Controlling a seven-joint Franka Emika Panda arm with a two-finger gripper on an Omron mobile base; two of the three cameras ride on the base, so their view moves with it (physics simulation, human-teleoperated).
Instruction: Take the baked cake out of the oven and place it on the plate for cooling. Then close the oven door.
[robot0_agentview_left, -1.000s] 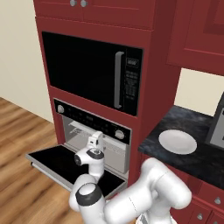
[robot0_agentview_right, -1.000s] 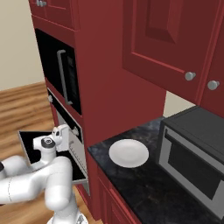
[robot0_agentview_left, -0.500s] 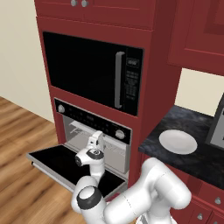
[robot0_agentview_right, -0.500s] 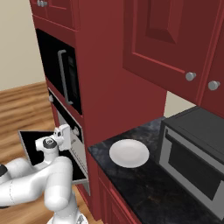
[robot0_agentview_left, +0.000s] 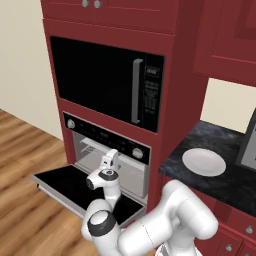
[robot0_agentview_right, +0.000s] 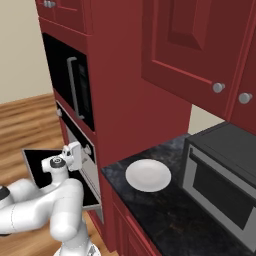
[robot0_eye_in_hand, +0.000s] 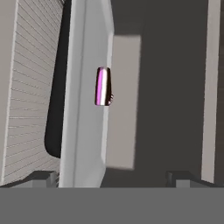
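With its door (robot0_agentview_left: 75, 187) dropped flat and open, the silver-grey oven (robot0_agentview_left: 107, 150) sits low in a red cabinet column beneath a black microwave (robot0_agentview_left: 107, 82), while the white arm reaches toward the pale grey cavity. From the left base view, the hand is raised in front of the opening, over the dark glass of the lowered door, and the gripper (robot0_eye_in_hand: 111, 177) points inward. Seen through the hand camera, its two dark finger tips (robot0_eye_in_hand: 41, 177) stand far apart at the bottom edge, released and gripping nothing. Ahead of them, inside the oven, the baked cake (robot0_eye_in_hand: 103, 86) appears as a small slice with a pink layer, resting at the edge of a pale rack or shelf (robot0_eye_in_hand: 87, 109) and well apart from the fingers. To the oven's right, a round white plate (robot0_agentview_left: 203, 162) lies bare on the dark speckled counter (robot0_agentview_left: 240, 185). In the right base view that plate (robot0_agentview_right: 148, 175) sits near a second, countertop appliance (robot0_agentview_right: 225, 185) with a dark window, under red wall cabinets (robot0_agentview_right: 200, 50).
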